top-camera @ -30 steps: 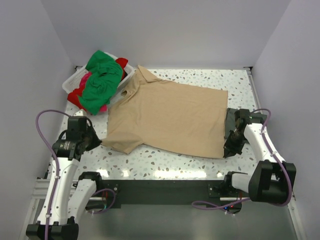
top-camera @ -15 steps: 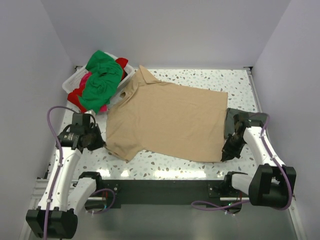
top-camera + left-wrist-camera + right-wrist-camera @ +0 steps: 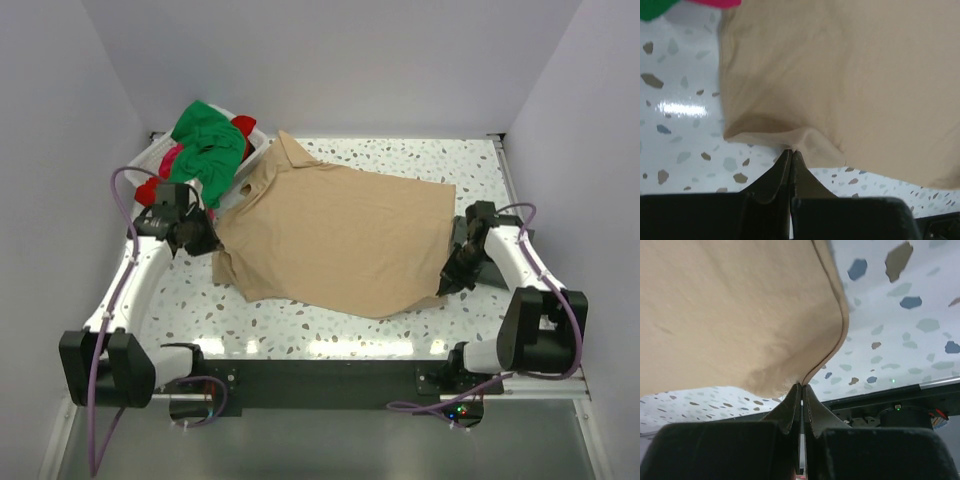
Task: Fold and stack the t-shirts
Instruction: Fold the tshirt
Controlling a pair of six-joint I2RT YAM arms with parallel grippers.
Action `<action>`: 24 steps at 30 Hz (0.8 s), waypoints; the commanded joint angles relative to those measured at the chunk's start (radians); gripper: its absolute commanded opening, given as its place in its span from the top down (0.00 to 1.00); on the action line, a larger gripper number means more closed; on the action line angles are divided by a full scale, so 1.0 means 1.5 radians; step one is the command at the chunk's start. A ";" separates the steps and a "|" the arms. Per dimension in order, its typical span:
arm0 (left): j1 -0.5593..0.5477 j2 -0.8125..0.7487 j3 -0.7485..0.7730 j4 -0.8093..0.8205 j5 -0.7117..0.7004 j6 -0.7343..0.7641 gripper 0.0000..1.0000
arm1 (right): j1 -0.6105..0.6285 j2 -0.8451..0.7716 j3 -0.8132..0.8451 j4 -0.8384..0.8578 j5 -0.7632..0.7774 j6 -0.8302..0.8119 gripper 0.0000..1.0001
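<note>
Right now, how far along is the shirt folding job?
One dark shirt is folded so far. In hand: the tan shirt lies spread on the table, its near edge pinched by the left pincer and right pincer. Left: that fold, plus the green shirt and others heaped in the basket.

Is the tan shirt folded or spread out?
Spread out. The tan shirt lies mostly flat on the table; the left gripper and right gripper only pinch its near corners.
</note>
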 commanded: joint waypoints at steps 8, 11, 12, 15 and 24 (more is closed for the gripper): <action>-0.005 0.159 0.151 0.158 0.061 0.023 1.00 | -0.006 0.114 0.141 0.049 -0.021 0.011 1.00; -0.020 0.205 0.198 0.171 0.061 0.034 1.00 | -0.013 0.127 0.155 0.052 -0.017 0.014 1.00; -0.024 0.215 0.206 0.175 0.063 0.034 1.00 | -0.018 0.129 0.157 0.055 -0.016 0.017 1.00; -0.040 0.257 0.241 0.189 0.061 0.036 1.00 | -0.032 0.137 0.166 0.062 -0.015 0.020 1.00; -0.055 0.343 0.362 0.172 0.004 0.044 1.00 | -0.065 0.155 0.190 0.068 -0.020 0.018 1.00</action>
